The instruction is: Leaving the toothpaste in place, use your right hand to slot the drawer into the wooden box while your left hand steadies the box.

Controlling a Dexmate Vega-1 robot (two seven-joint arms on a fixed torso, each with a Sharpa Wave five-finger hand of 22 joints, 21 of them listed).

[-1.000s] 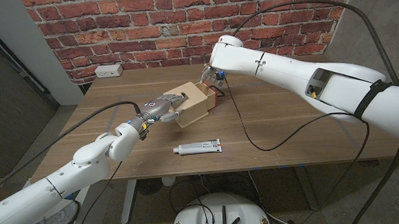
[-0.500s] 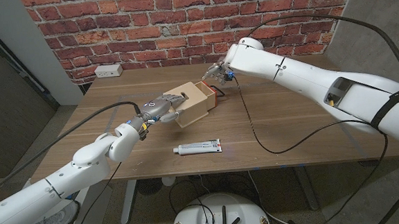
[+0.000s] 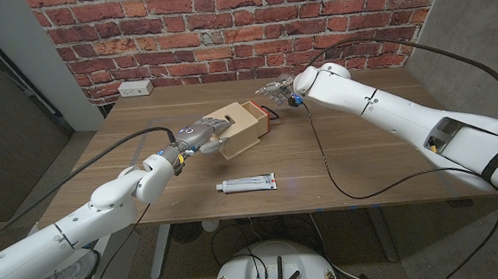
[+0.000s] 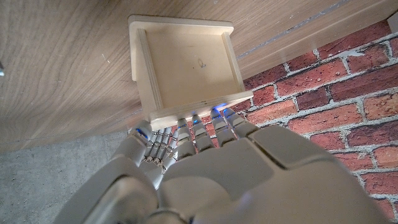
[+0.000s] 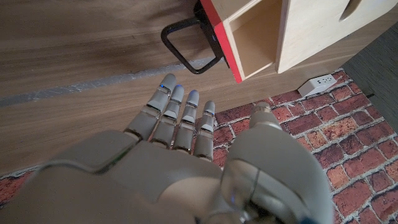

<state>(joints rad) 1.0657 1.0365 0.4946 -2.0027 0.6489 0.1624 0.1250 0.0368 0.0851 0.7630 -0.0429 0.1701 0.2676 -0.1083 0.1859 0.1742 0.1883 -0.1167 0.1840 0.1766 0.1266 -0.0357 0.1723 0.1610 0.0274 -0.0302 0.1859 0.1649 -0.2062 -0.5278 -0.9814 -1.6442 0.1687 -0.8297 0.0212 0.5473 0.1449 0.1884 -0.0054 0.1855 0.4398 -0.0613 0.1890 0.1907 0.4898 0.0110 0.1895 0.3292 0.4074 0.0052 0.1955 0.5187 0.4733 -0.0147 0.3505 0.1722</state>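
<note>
Brick wall behind, wooden bench (image 3: 362, 150) in front of you, white power strip (image 3: 135, 88) at its far left edge against the wall.

Nearest you: toothpaste (image 3: 247, 185), a white tube lying on its side near the front edge, cap end pointing to your left. It carries red and dark print, too small to read.

Mid-bench: wooden box (image 3: 242, 129), pale plywood, sitting at an angle. From your left wrist view its open underside or back shows as a shallow framed panel with a faint mark in the middle, not legible. Your left hand (image 3: 198, 135) rests against the box's left end, fingers lying over its top; nothing is enclosed in the grip, it just presses there.

Drawer (image 3: 268, 117): pale wood body with a red front face and a black loop handle (image 5: 186, 46). It sticks out of the box's right end, partly inside; your right wrist view shows the hollow of it still exposed beside the box wall.

Farthest: your right hand (image 3: 275, 90) hovers beyond the drawer front, near it but apart from it, not touching handle or face. Fingers (image 5: 168, 112) stretched out straight and close together, thumb off to the side, holding nothing.
</note>
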